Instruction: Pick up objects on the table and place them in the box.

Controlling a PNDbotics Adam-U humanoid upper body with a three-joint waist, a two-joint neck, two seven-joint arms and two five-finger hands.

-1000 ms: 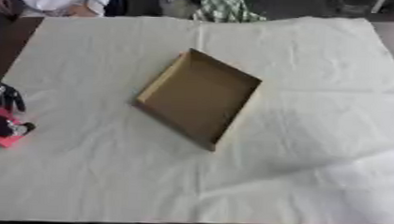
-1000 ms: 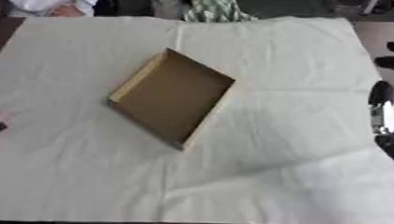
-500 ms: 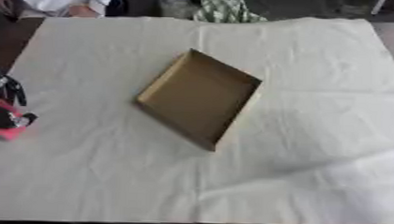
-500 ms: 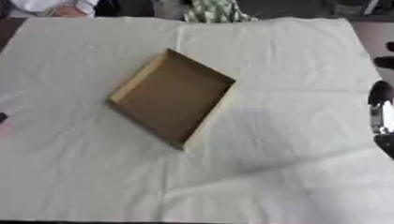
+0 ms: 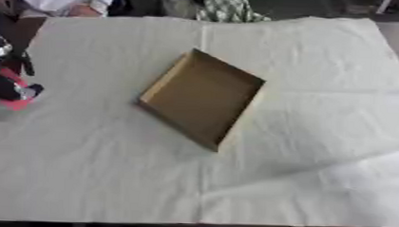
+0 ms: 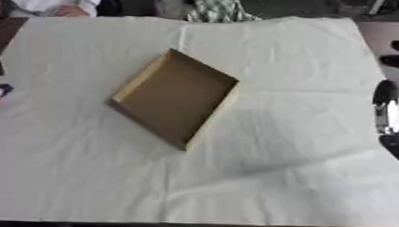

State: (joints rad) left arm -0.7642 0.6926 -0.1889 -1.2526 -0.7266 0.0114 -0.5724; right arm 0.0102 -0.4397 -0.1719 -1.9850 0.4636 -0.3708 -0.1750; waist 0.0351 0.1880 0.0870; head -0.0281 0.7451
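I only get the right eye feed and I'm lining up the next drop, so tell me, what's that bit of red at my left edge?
Observer: The left hand is curled round a red object, at the cloth's left edge.
Operator: Is it over the box yet?
Observer: No, it is well left of the brown box, apart from it.
Operator: Anything in the box?
Observer: It looks empty.
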